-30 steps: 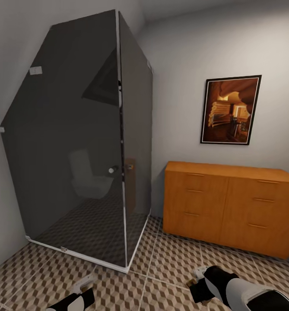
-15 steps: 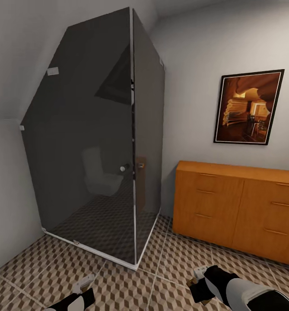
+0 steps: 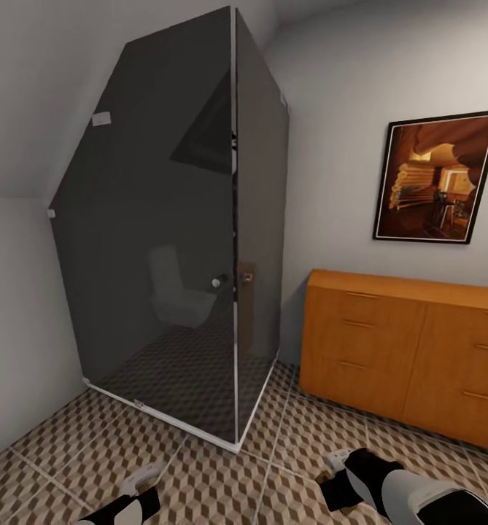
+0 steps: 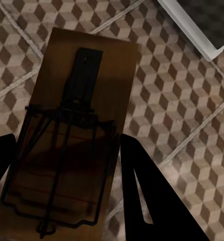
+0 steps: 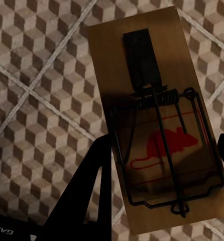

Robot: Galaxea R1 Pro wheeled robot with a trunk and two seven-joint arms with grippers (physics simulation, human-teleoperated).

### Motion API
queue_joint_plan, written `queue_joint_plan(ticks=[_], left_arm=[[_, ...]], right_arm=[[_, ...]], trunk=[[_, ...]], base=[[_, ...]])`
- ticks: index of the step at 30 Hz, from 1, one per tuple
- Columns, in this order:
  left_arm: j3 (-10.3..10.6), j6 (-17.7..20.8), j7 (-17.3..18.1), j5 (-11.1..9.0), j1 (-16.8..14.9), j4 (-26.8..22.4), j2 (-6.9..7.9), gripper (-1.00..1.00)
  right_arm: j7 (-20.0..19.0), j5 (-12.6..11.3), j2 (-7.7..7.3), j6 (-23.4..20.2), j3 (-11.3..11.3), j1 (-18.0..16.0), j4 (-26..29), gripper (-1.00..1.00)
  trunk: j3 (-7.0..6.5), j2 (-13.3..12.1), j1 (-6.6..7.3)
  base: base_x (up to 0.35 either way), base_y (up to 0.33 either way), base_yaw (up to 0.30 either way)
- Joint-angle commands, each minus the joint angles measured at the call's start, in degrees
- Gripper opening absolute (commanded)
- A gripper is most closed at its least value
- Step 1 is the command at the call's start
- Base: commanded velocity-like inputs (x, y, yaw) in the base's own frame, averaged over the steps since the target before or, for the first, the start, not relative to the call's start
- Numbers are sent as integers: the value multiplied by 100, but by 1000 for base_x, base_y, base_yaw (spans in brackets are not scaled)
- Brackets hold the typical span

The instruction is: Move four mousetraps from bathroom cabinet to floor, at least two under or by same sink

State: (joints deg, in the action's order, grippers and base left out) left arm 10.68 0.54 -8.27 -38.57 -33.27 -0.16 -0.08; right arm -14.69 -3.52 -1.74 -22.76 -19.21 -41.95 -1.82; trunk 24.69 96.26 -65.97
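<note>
Both mousetraps (image 4: 67, 135) (image 5: 159, 125) clamped flat between dark fingers (image 4: 152, 196) (image 5: 89, 186).

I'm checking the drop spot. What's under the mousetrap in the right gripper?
Under the right gripper's mousetrap lies cube-patterned bathroom floor with pale grout lines; no sink is in sight there. The patch of floor directly beneath the board is covered by it.

One brown wooden mousetrap (image 4: 72, 135) sits gripped in each hand, the right one bearing a red mouse print, above the cube-patterned bathroom floor (image 3: 222, 481).

Orange-brown cabinet (image 3: 411, 350) (brown-beige cube-patterned bathroom floor (image 3: 287, 467)), brown mousetraps (image 5: 157, 120).
</note>
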Motion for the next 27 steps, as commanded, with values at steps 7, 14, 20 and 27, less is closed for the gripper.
queue_joint_plan(ticks=[7,14,20,27], left_arm=[[49,7,-8,-28,-4,-1,-1,-100],[49,7,-8,-28,-4,-1,-1,-100],[49,8,-8,-28,-4,-1,-1,-100],[49,7,-8,-28,-4,-1,-1,-100]], right_arm=[[-34,-52,-1,-3,-48,-6,-3,-100],[-26,-52,-1,8,-48,-6,-3,-100],[-15,-52,-1,10,-56,-6,-3,-100],[-12,-52,-1,1,-57,-6,-3,-100]], trunk=[[56,4,0],[104,4,0],[144,4,0],[156,4,0]], base=[[0,0,206],[0,0,212],[0,0,207],[0,0,60]])
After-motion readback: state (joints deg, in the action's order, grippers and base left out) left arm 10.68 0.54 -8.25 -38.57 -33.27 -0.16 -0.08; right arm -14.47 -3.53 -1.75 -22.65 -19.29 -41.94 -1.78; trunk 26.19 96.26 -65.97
